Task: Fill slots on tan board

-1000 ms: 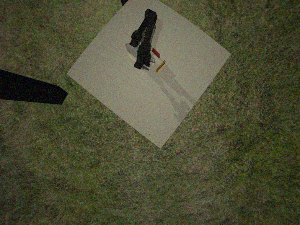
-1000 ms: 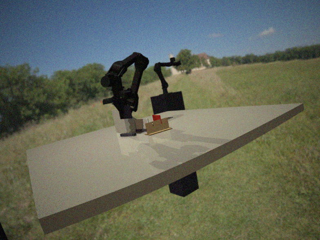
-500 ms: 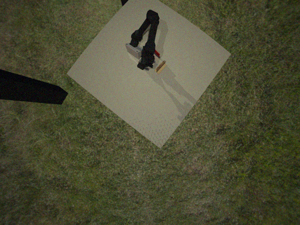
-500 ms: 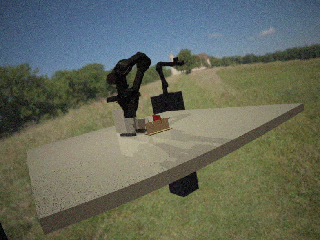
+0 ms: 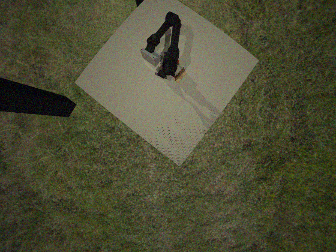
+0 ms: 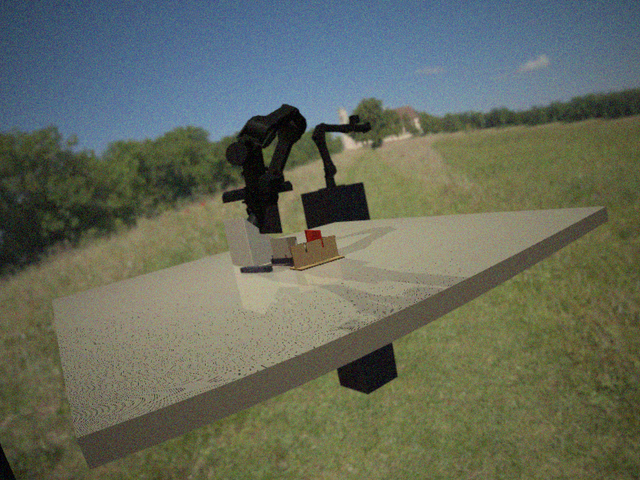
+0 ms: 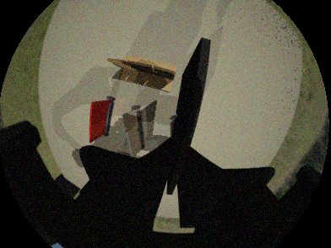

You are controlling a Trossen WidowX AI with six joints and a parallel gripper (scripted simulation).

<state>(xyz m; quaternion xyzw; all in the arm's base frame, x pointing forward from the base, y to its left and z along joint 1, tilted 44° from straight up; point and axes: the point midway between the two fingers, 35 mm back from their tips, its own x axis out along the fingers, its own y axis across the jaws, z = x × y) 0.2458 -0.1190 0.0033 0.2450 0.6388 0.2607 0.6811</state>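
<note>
- The tool [image 5: 168, 70] [image 6: 268, 200] [image 7: 174, 141] is pinching what looks like a dark board [image 6: 271, 220] [image 7: 193, 93], off to one side of the tan board [image 5: 180, 75] [image 6: 315, 251] [image 7: 148, 72] and higher than it.
- The red board [image 5: 178, 61] [image 6: 313, 236] [image 7: 100, 120] stands in its holder [image 7: 109, 116], behind the tan board in the exterior view.
- No board appears seated in the tan board; its notches look unfilled.
- If the turn to crosswise falls short, the notch could miss its slot and the push could tip the tan board.
- A thin grip could let the dark board swivel under that push.
- Swinging low could clip the red board.
- The arm [image 5: 175, 37] [image 6: 284, 142] is folded at a high elbow, tool hanging downward.
</note>
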